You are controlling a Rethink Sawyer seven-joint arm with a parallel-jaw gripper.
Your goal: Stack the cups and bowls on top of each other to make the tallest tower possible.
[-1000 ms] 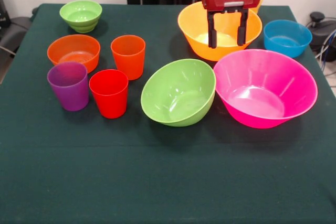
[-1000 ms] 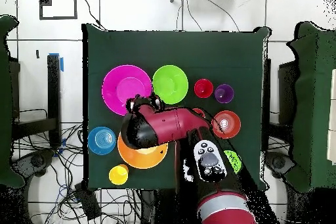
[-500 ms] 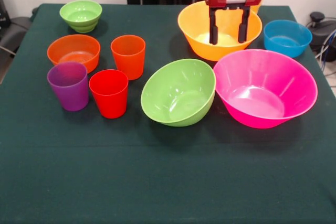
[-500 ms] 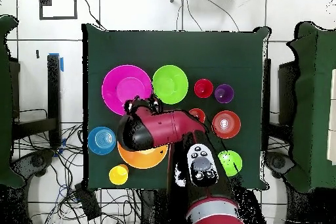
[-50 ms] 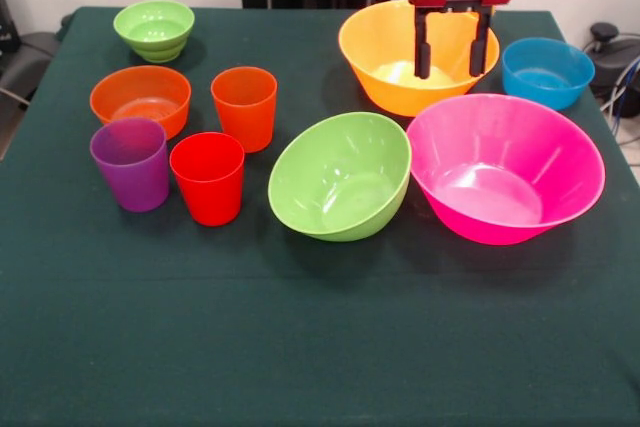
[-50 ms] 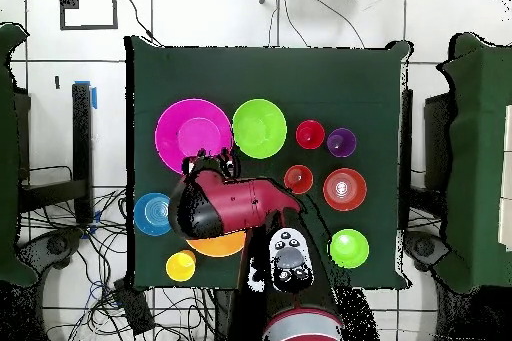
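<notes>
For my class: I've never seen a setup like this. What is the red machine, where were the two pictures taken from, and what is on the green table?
The red machine is a robot arm; its gripper hangs open and empty over the edge of the large pink bowl, beside the large yellow-orange bowl. One picture is taken from across the table, facing the robot; the other looks straight down from above. On the green cloth stand a large pink bowl, a tilted light green bowl, a blue bowl, a small orange bowl and a small green bowl, plus purple, red and orange cups. The overhead picture also shows a yellow cup. Nothing is stacked yet.
</notes>
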